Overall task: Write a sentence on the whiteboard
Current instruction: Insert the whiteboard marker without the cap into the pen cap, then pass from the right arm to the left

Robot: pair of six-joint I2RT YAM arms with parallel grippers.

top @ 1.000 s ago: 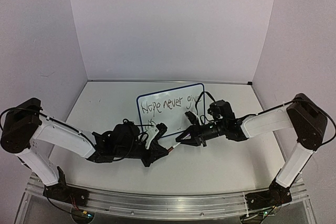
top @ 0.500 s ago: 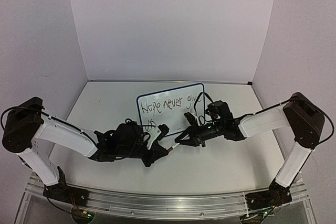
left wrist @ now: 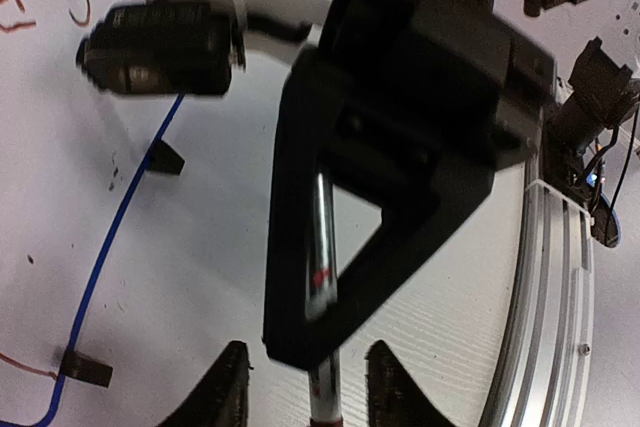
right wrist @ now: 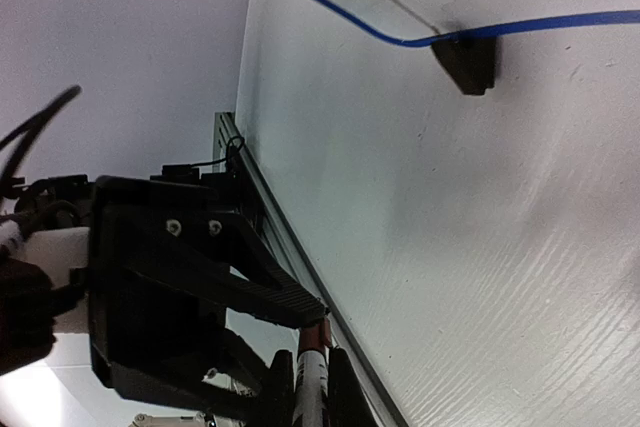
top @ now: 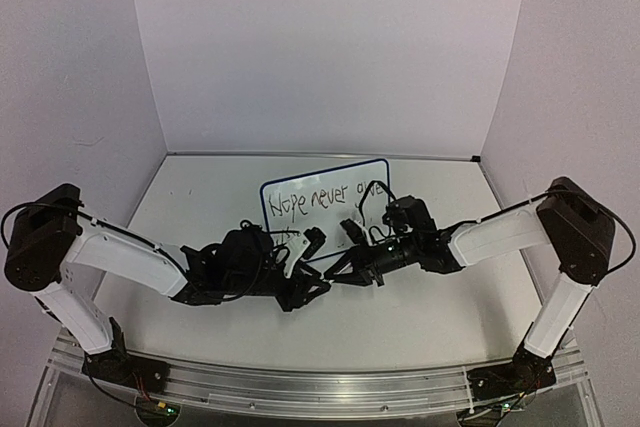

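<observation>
From where I stand the two arms meet nose to nose just in front of the whiteboard (top: 330, 175), which stands propped on its little feet at the middle of the table (top: 210, 197), facing the arms. The sentence (top: 318, 198) is already on it: "Hope never" reads plainly, and the rest is partly hidden behind the two arms. Between the claws runs the marker (left wrist: 322, 277). The right claw (right wrist: 310, 397) is clamped tight on the barrel, while the fingers of the left claw (left wrist: 308, 392) stand apart on either side of it with a sliver of daylight on each side, so they grip nothing. It looks to me like a handing-over, with the pen passing to the right arm. To do it well, the left claw should spread a touch wider and back straight out along the line of the pen, never sideways, so a finger doesn't catch the barrel and twist it in the other's grip. The right should hold firm and not lift until its partner is clear. Both must mind the board just behind them, since a nudge could tip it or smear the ink. As for the pose, both arms reach low and inward from their outer bases — elbows out wide and forearms lying nearly level above the table.
</observation>
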